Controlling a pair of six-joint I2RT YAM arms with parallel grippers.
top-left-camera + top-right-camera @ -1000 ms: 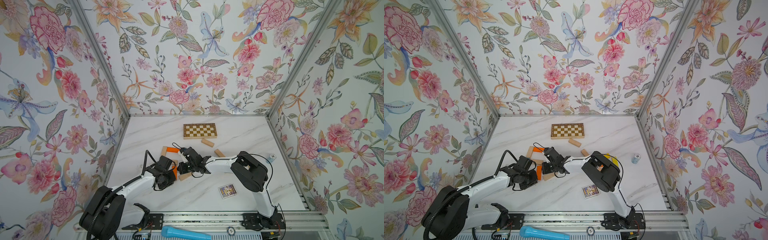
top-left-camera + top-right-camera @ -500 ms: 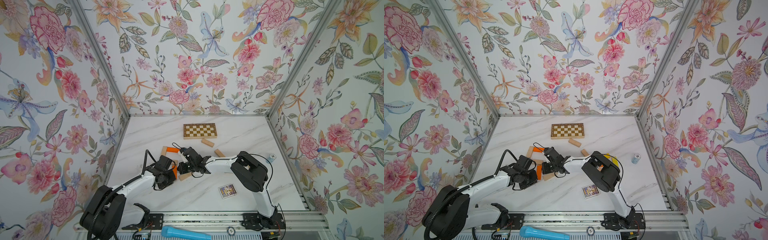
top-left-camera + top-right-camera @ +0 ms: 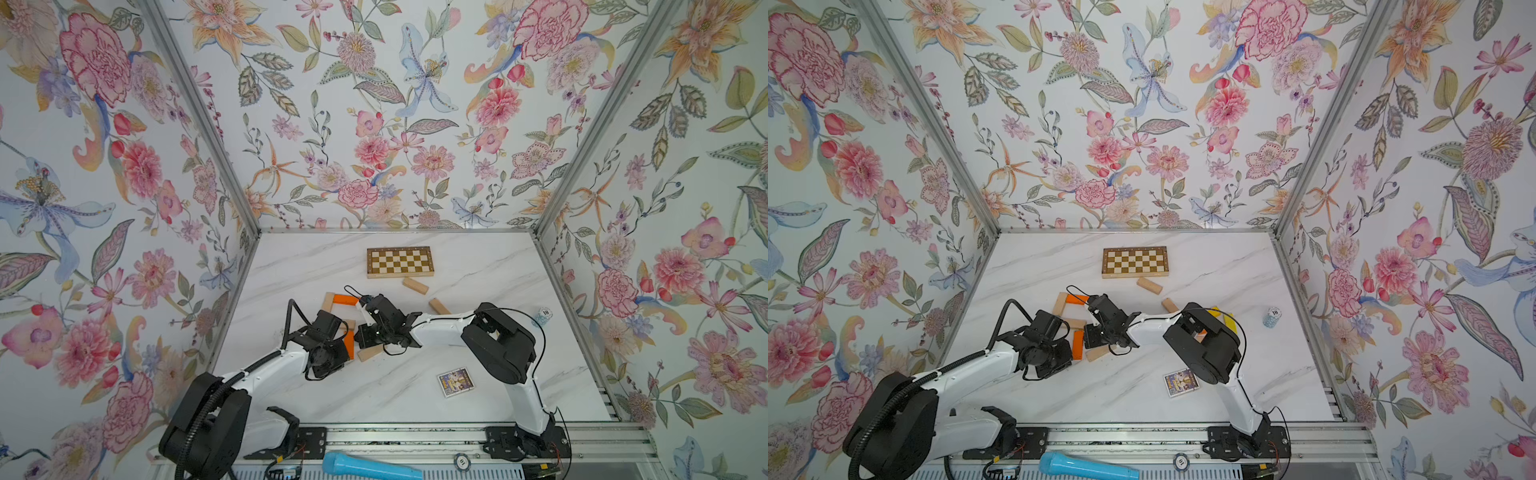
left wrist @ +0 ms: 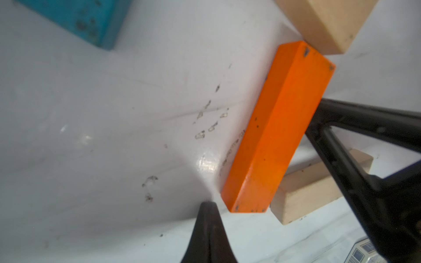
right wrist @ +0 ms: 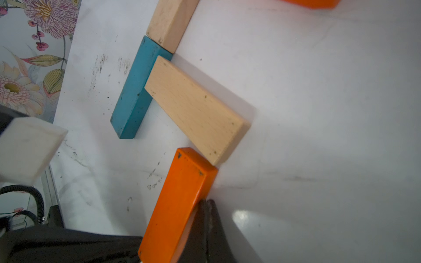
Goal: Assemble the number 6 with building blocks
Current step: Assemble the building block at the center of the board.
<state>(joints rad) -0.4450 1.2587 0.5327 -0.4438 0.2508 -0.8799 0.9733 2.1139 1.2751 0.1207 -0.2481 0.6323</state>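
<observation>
On marble top (image 4: pixel 91 136), L gripper (image 4: pixel 208 210) & R gripper (image 5: pixel 207 205) closed, empty, beside glossy orange bar (image 4: pixel 278 127).

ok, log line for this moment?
left tool: shut, beside orange block | right tool: shut, against same block | held: nothing

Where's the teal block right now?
Right wrist view: the teal block lies end to end with one pale block, and a second pale block butts against its side. It does not show in the top views.
</observation>
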